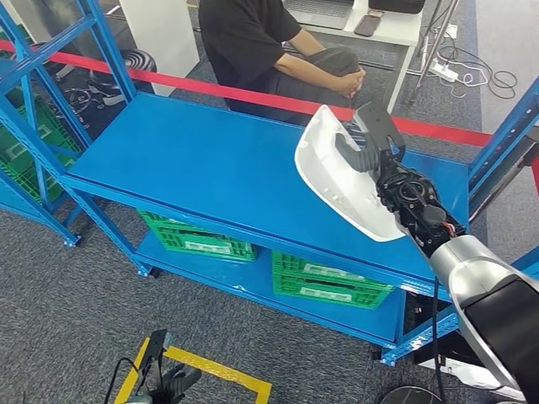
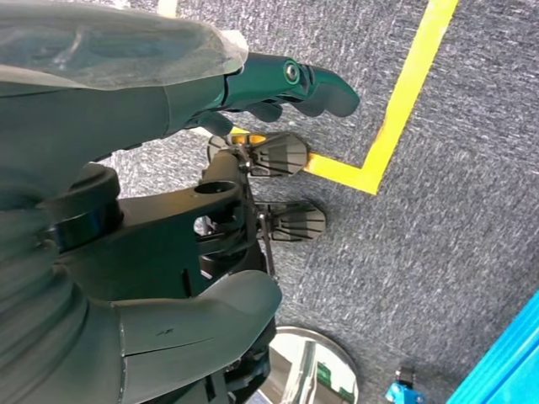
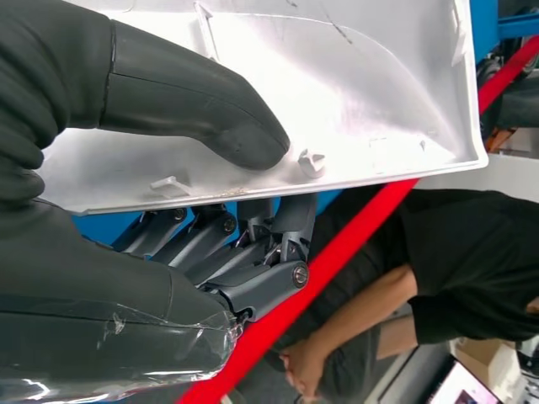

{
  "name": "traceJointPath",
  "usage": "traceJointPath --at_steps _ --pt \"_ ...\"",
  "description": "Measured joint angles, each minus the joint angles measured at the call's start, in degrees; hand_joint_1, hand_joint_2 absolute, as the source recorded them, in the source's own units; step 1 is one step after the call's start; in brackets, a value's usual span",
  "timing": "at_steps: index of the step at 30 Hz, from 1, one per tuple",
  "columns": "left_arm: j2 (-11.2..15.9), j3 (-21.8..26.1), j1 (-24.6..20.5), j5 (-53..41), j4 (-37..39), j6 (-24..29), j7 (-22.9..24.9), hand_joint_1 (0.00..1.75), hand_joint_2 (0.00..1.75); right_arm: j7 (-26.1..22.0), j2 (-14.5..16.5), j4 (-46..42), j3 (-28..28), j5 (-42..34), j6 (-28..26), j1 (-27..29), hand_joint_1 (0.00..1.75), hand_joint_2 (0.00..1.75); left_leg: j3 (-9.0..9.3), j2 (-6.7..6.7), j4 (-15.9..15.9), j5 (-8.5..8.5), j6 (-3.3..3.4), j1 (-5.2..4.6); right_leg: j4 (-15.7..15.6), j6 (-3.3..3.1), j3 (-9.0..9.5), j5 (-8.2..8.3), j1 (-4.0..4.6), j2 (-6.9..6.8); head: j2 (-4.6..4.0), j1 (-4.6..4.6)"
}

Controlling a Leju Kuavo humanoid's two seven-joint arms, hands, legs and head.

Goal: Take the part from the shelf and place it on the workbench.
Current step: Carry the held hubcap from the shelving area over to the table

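Nearest you, low in the head view, your left hand (image 2: 280, 88) hangs beside the body over grey carpet marked with yellow floor tape (image 2: 407, 84); its fingers lie fairly straight and apart, holding nothing.

Further out on your right side, your right hand (image 1: 371, 147) grips the white moulded plastic part (image 1: 337, 181), thumb (image 3: 190, 97) pressed inside its hollow and fingers curled under its edge. The part is lifted, tilted above the right end of the blue shelf (image 1: 210, 160), apparently clear of the surface.

Green crates (image 1: 197, 238) sit on the lower tier. Beyond the shelf runs a red barrier tape (image 1: 190, 86), and behind it a seated person (image 1: 273, 50).

The pickup looks done. Carrying the part to the workbench and setting it down remain.
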Motion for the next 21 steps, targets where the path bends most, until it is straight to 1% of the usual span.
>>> traceJointPath --at_steps 9,15,21 --pt "-0.1 0.0 0.1 0.1 0.0 -0.2 0.3 0.0 1.75 0.8 2.0 -0.8 2.1 6.9 -2.3 -2.3 1.75 1.75 -0.01 0.0 0.0 0.0 0.0 0.01 0.0 0.0 -0.01 0.0 0.01 0.01 0.0 -0.01" --pt "-0.3 0.0 0.2 -0.3 0.0 -0.6 0.3 0.0 1.75 0.8 4.2 -0.9 3.6 10.3 -3.0 -3.9 1.75 1.75 -0.01 0.0 0.0 0.01 -0.01 0.01 0.0 0.0 -0.02 0.0 0.01 0.01 0.0 -0.01" --pt "-0.3 0.0 0.1 -1.0 0.0 -0.8 0.4 0.0 1.75 0.8 5.5 -0.9 4.7 12.6 -3.7 -4.4 1.75 1.75 -0.01 0.0 0.0 0.0 -0.01 0.0 0.0 0.0 -0.02 0.0 0.0 0.0 0.0 -0.01"
